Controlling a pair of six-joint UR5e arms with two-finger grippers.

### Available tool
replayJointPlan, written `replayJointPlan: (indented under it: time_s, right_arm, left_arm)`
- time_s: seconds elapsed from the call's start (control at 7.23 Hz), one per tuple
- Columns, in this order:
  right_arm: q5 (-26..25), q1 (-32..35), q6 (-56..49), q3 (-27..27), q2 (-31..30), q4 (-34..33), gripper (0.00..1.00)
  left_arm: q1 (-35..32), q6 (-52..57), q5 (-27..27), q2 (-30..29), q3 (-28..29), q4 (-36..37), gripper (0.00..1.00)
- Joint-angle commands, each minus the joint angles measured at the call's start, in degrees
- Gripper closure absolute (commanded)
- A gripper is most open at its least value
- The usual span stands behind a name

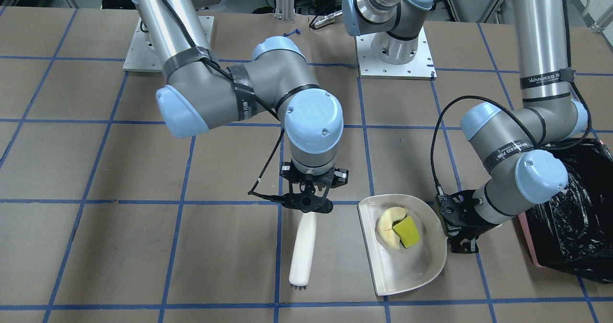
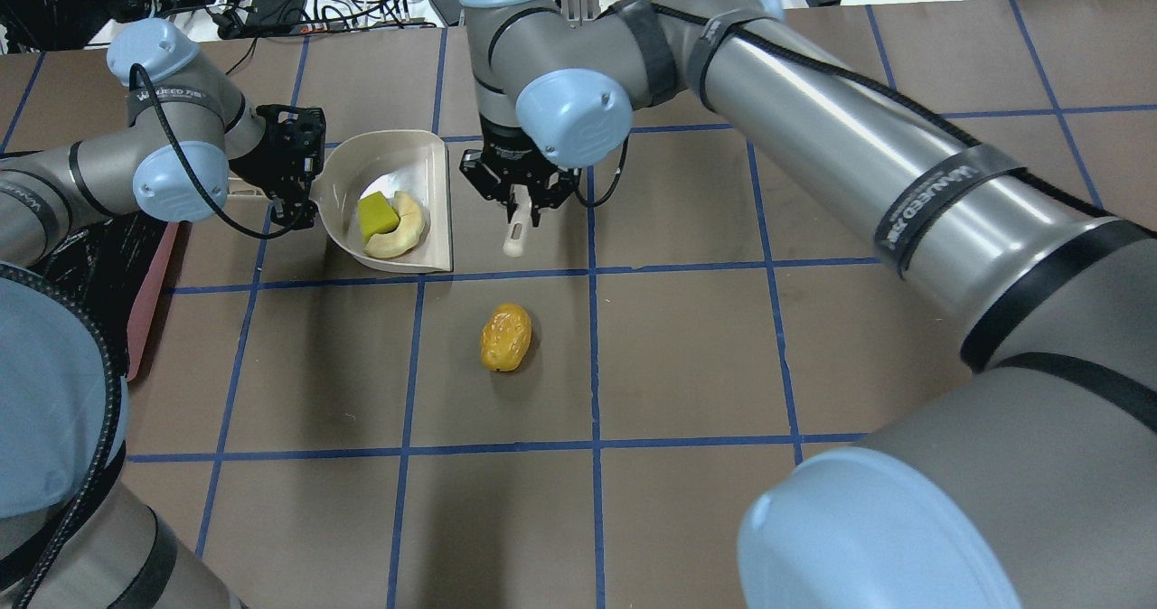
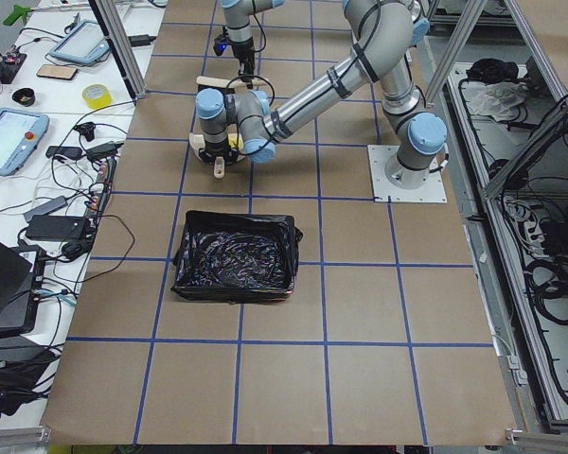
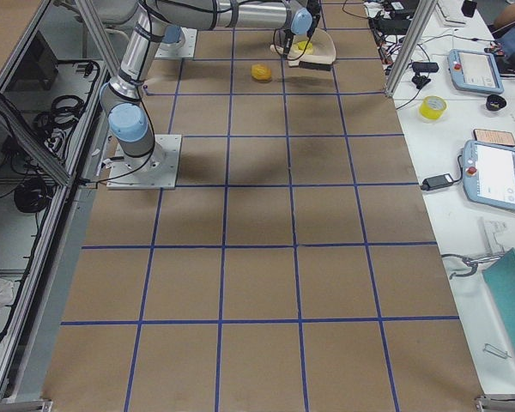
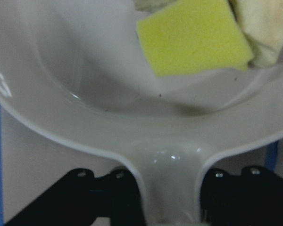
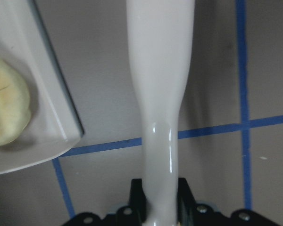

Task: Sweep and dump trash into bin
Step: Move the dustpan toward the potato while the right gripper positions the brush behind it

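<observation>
Dustpan: rigid, probably light plastic; left gripper pinches its handle. Brush: right gripper clamps handle. Potato lump: unswept, likely rolls easily

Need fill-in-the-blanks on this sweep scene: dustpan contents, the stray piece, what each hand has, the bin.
The dustpan holds ___ pieces of trash: the crescent and the wedge.
The golden-brown lump is outside the dustpan, on the ___.
The left hand is shut on the dustpan's ___; the right hand on the brush.
The bin is lined with ___ plastic.
Missing words: two; table; handle; black.
</observation>
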Motion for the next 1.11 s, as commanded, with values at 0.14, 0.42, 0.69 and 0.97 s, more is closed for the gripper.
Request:
replayJointPlan:
  time_s: [0.14,0.42,0.69,0.97]
  right_arm:
    - [-3.68,-2.79,-4.68,13.79,-8.83,1.96,1.0]
    - [-2.36,-0.78,0.73,26.02,-15.35,-3.94,1.0]
    - [-2.09,4.75,6.72,29.76,-15.38,-9.04,1.0]
    - [-1.31,6.52,7.1,29.94,-15.11,-10.46,1.0]
  left_arm:
    - [0.52,3.32,0.52,9.0,-11.06,-0.12,1.0]
    - [0.34,5.33,0.79,16.03,-19.75,0.32,1.0]
    - [0.43,7.63,1.32,17.82,-21.81,2.25,1.0]
    - [0.52,6.58,1.14,16.69,-21.73,2.52,1.0]
